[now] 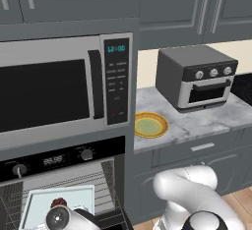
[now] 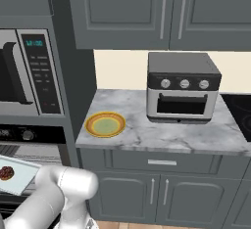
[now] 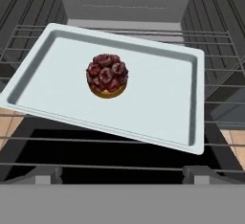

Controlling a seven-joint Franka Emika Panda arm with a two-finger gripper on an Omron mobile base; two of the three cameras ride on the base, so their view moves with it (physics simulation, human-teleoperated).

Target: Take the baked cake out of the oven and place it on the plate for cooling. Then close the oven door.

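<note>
The baked cake (image 3: 107, 75) is small, round and dark red-brown. It sits left of centre on a pale blue-grey baking tray (image 3: 158, 98) that rests on a wire rack (image 3: 217, 122) inside the open oven (image 1: 54, 161). My gripper (image 3: 122, 175) is open and holds nothing. It hovers above and in front of the tray, with its fingertips (image 3: 48, 174) wide apart and short of the tray's near rim. From the base, the cake (image 1: 58, 203) (image 2: 6, 172) shows low at the left. The plate (image 1: 150, 125) (image 2: 105, 124), with a yellow rim and a green centre, lies on the counter to the right. The oven door is swung down and I cannot make it out.
A silver microwave (image 1: 54, 89) is mounted directly above the oven. A grey toaster oven (image 1: 197, 76) stands on the marble counter (image 2: 162, 135) behind and right of the plate. A dark cooktop (image 2: 240, 110) lies at the far right. Cabinets hang overhead.
</note>
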